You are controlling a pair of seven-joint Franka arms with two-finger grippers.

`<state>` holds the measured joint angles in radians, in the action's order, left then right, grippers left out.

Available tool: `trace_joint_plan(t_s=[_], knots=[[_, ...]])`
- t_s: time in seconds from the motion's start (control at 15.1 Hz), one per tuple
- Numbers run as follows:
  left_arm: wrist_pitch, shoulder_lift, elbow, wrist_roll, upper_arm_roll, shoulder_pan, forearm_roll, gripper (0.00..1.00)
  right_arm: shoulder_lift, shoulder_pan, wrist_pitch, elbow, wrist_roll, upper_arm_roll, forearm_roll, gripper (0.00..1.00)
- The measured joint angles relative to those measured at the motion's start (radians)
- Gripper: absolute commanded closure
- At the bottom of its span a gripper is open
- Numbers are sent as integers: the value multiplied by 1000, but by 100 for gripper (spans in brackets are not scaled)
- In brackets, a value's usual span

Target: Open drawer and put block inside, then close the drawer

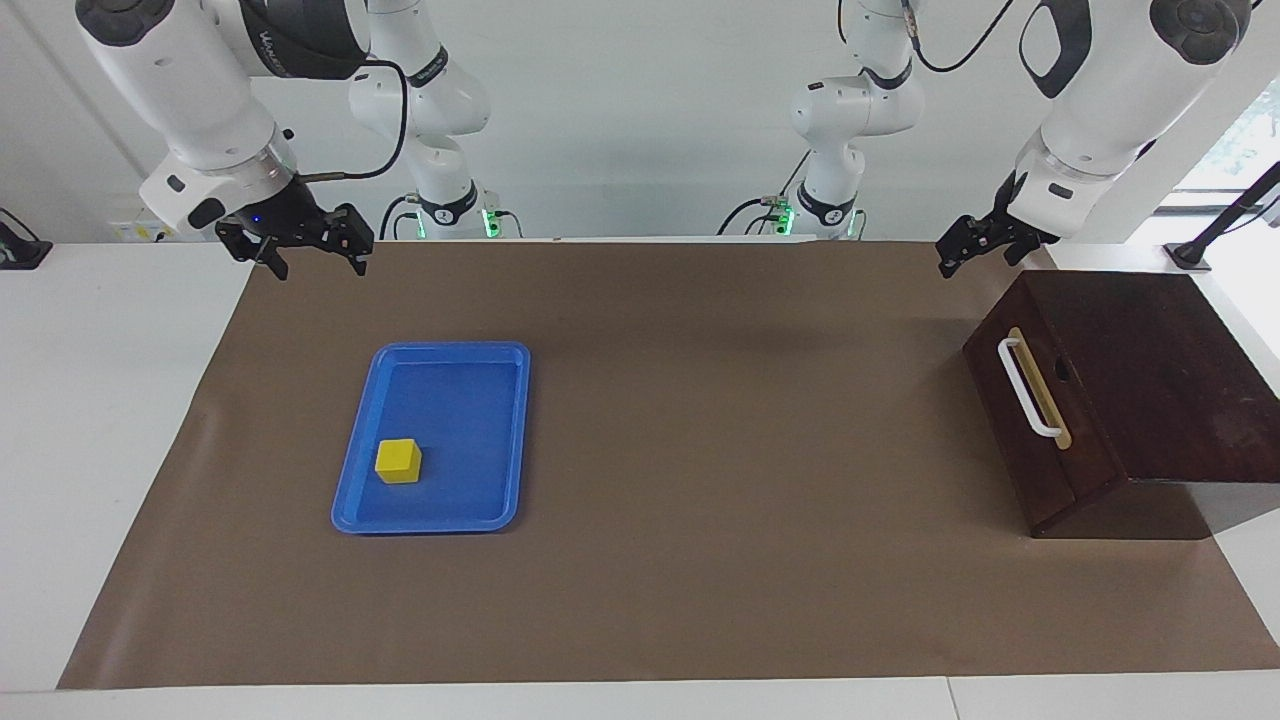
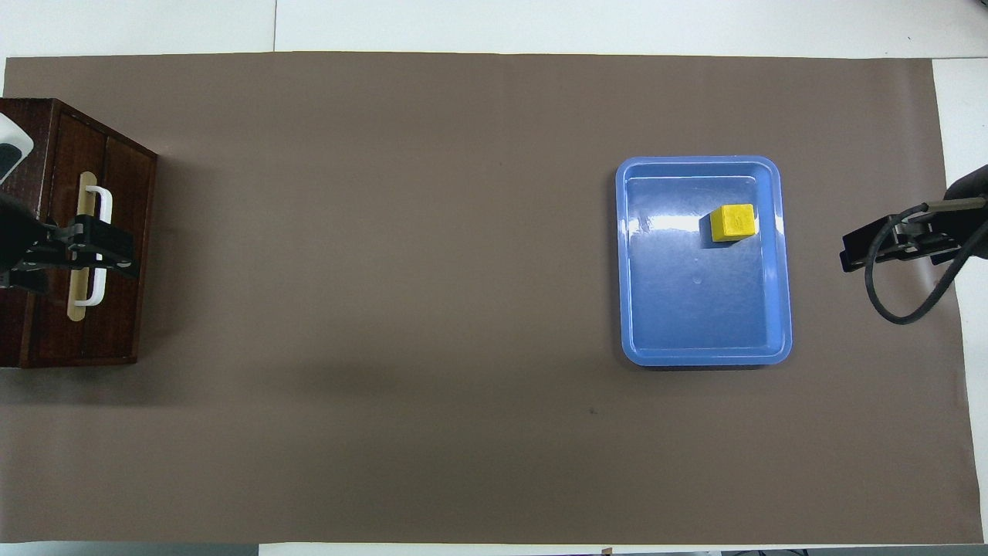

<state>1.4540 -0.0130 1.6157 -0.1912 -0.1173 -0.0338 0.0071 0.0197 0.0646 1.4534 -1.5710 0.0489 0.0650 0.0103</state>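
The drawer (image 1: 1000,402) is shut in its dark wooden box (image 1: 1150,360) at the left arm's end of the table; its white bar handle (image 1: 1030,390) faces the table's middle. The yellow block (image 1: 399,461) lies in a blue tray (image 1: 500,440), in the tray's corner farther from the robots and toward the right arm's end. My left gripper (image 1: 975,252) hangs open in the air above the box's edge, apart from it; in the overhead view it (image 2: 108,249) covers the handle (image 2: 104,205). My right gripper (image 1: 312,255) waits open, raised over the mat's edge, apart from the tray.
A brown mat (image 1: 700,450) covers most of the white table. The blue tray (image 2: 641,309) holds only the block (image 2: 732,222). The right gripper (image 2: 857,249) shows at the mat's edge in the overhead view, trailing a black cable (image 2: 888,309).
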Motion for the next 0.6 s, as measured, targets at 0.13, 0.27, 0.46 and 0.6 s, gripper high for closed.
trace_joint_plan(t_s=[0.13,0.27,0.46,0.6], knots=[[2,0,0,0,0,0,0,0,0,0,0,0,0,0,0,0],[4,0,0,0,0,0,0,0,0,0,0,1,1,0,0,0],[30,0,3,1,1,0,0,0,0,1,5,1,26,0,0,0],[104,-2,26,17,0,1,5,0,0,5,16,2,33,0,0,0]])
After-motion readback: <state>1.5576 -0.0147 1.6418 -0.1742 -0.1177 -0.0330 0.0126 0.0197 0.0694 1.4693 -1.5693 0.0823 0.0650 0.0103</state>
